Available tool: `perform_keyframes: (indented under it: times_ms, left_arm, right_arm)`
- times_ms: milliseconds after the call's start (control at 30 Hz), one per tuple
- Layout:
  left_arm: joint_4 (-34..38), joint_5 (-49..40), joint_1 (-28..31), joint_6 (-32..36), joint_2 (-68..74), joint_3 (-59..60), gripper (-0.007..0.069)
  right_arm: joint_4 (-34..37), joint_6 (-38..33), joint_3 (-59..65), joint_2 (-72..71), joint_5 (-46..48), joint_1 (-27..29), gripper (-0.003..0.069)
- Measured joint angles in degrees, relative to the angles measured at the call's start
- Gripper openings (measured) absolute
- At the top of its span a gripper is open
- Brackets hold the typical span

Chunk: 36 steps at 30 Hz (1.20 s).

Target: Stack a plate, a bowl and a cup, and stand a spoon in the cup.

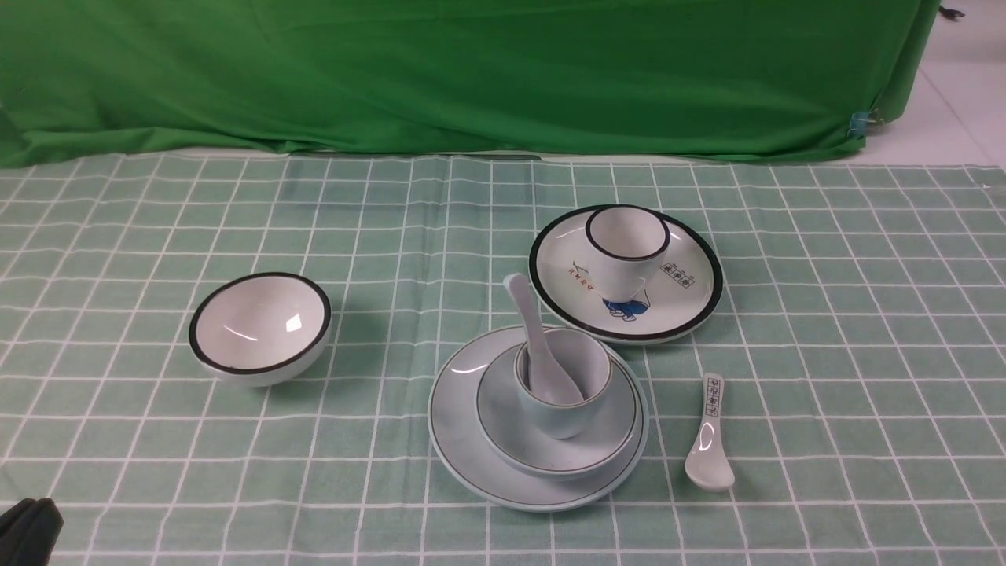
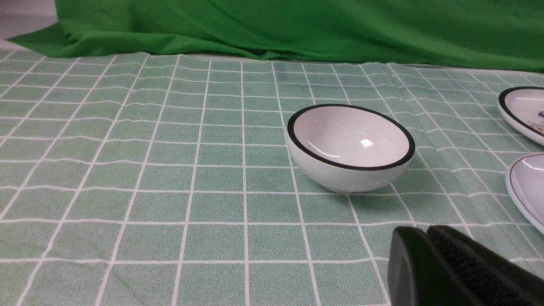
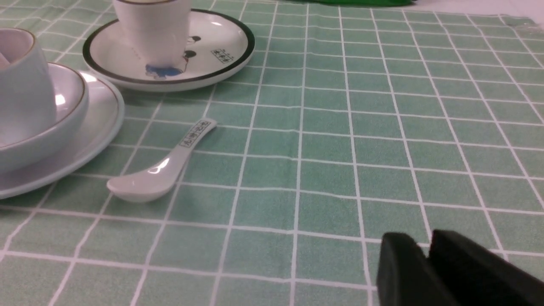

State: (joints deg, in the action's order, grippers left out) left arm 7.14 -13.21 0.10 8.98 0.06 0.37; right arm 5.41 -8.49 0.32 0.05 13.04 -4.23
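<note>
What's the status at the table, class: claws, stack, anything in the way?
Left claw shut, right claw part open, both empty. Plate, bowl, cup stacked; spoon standing in cup. Nothing in the way.

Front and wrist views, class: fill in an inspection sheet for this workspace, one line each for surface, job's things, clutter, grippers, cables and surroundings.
Surface: green checked tablecloth, lightly creased.
Job's things: plate bears the bowl; cup stands in the bowl; spoon stands in the cup, handle leaning toward the robot's left.
Clutter: black-rimmed bowl alone at the left; black-rimmed cup on a pictured plate; printed spoon lying flat right of the stack.
Grippers: left gripper and right gripper low, away from the stack; left jaws closed, right part open, both empty.
Cables: nothing seen.
Surroundings: green backdrop cloth; white floor at far right.
</note>
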Motion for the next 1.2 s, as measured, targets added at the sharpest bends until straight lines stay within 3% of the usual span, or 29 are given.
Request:
perform_keyframes:
  times_ms: [1200]
  left_arm:
    - [0.0,0.0,0.0,0.74,0.0,0.0,0.0012]
  right_arm:
    - [0.0,0.0,0.0,0.0,-0.15,0.0,0.0196]
